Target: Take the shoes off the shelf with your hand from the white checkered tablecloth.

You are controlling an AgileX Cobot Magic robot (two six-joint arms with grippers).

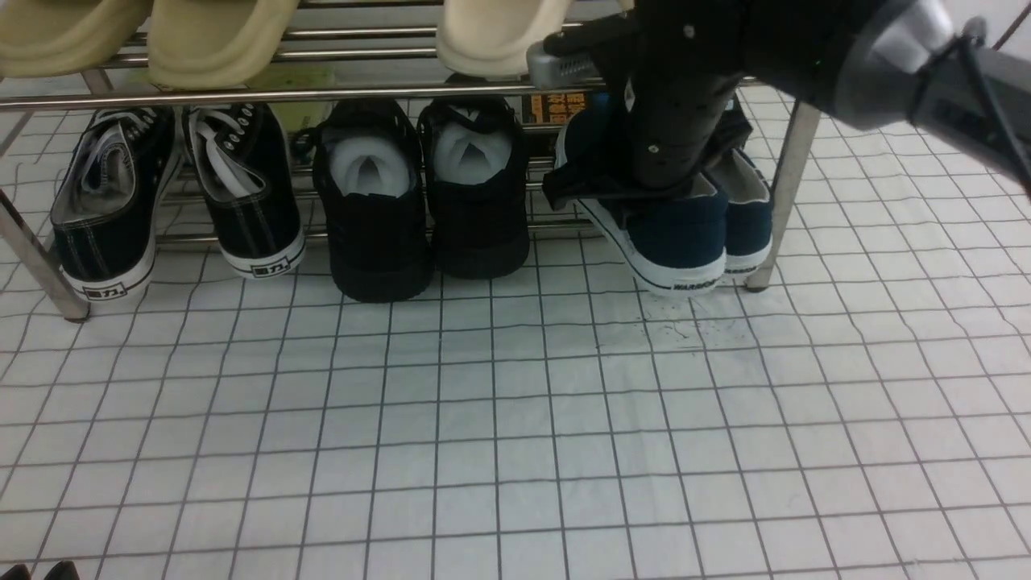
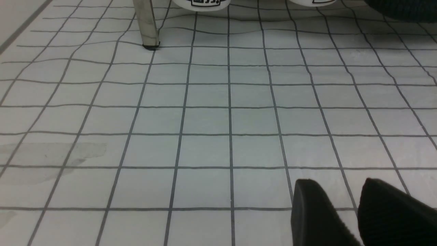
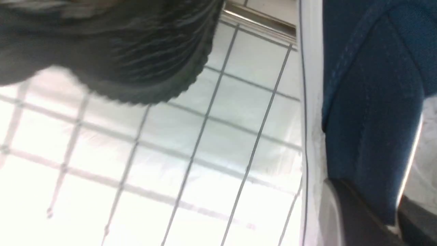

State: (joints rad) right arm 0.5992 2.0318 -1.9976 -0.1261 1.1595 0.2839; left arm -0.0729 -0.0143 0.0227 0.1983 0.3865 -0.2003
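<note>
Navy canvas could slip free: the right fingers (image 3: 355, 218) seem clamped on just one thin side wall of the shoes (image 1: 685, 234), so the other shoe may be left or snag the shelf (image 1: 793, 161) leg beside it. That wall sits between the fingers, heels below them above the cloth (image 1: 515, 419); the left fingers (image 2: 317, 212) stand slightly apart, empty.

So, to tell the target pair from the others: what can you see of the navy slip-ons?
The navy slip-ons are a pair in dark blue canvas with white rubber soles, a thin dark stripe and "WARRIOR" printed at one heel. They sit side by side at the right end of the steel shelf, by its right leg, heels forward and tipped down toward the checkered cloth. The right pincer pinches the canvas side wall of the shoe nearer the all-black pair; the arm hides much of both.
</note>
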